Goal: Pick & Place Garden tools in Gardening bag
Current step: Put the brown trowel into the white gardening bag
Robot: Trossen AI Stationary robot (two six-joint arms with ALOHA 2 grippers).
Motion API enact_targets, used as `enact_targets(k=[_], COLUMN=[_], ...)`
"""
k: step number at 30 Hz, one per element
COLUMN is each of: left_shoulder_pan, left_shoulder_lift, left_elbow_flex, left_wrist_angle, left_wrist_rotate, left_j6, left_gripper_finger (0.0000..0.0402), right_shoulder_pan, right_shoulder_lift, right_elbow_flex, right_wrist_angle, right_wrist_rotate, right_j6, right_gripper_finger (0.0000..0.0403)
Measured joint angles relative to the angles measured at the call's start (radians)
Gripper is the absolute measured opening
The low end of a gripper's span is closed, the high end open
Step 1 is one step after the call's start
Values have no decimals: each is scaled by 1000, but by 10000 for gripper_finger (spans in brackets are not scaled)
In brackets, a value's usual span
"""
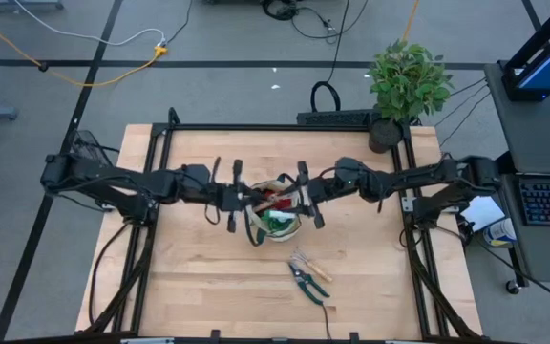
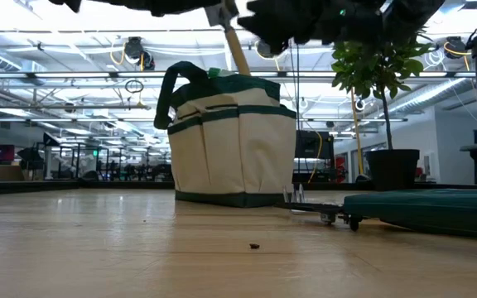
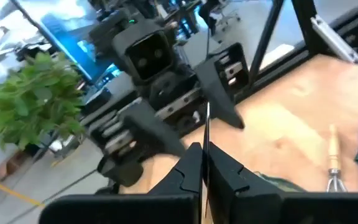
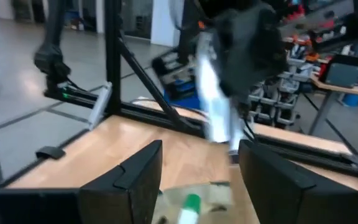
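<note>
The beige gardening bag (image 1: 273, 218) (image 2: 230, 141) with dark green trim stands upright at the table's middle, with green and red things inside it. Both grippers hang just above it. My left gripper (image 1: 244, 200) (image 3: 204, 167) comes from the left and is shut on a trowel. The trowel's wooden handle (image 2: 237, 50) slants down into the bag's mouth. My right gripper (image 1: 300, 196) (image 4: 197, 177) faces it from the right. It is open, with one finger on either side of the silvery blade (image 4: 216, 106), touching nothing. My left gripper pinches the trowel's thin metal blade (image 3: 206, 127) between its two fingers. The blade shows edge-on in the left wrist view. The fingers come about level from the table's left. The trowel hangs tilted, blade up, with its wooden handle reaching down into the bag.
Pruning shears (image 1: 306, 284) and a wooden-handled fork (image 1: 311, 265) lie on the table near the front, right of the bag. A potted plant (image 1: 407, 84) stands at the far right corner. Bare wood lies left of and in front of the bag.
</note>
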Motion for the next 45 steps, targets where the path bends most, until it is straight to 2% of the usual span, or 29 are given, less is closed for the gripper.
enact_targets(k=[4,8,13,24,33,39,45], left_shoulder_pan=[0,13,44,60,75,75,78], left_shoulder_lift=[-84,-130,-110,81,219,248,249], left_elbow_flex=[10,10,8,9,11,9,8], left_wrist_angle=[-131,-313,-430,-348,-304,-210,-193], left_wrist_rotate=[4,-53,-48,-45,8,35,38], left_j6=[-97,-203,-305,-277,-302,-291,-257], left_gripper_finger=[7,6,5,8,13,20,20], right_shoulder_pan=[0,0,0,2,2,3,3], right_shoulder_lift=[-30,-32,-32,-32,-32,-31,-31], right_elbow_flex=[0,1,1,1,0,0,0], right_wrist_angle=[-60,-73,-90,-98,-111,-118,-124], right_wrist_rotate=[0,0,0,-3,-3,-4,-4], right_j6=[15,16,15,16,16,16,16], right_gripper_finger=[204,202,202,201,201,201,201])
